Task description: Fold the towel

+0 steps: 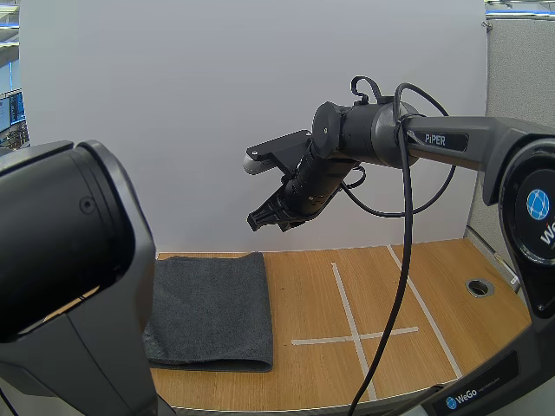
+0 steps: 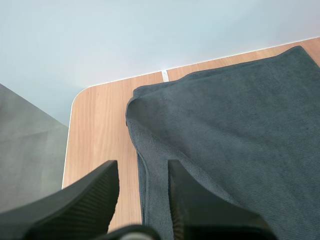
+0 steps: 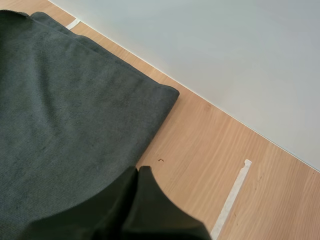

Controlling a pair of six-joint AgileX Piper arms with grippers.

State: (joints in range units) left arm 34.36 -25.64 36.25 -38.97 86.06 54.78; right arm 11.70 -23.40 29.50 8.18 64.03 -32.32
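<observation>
Left arm bulks closest in the high view, hiding the left edge of the towel. That dark grey towel lies folded flat on the left part of the bench, beside white tape lines. Over its edge near the bench corner hangs the left gripper, fingers spread and empty. Raised well above the bench, the right gripper has its fingers pressed together on nothing.

Dark grey terry-cloth towel, folded into a layered rectangle, lying flat on the light wooden table, near its back left corner, folded edge rounded
</observation>
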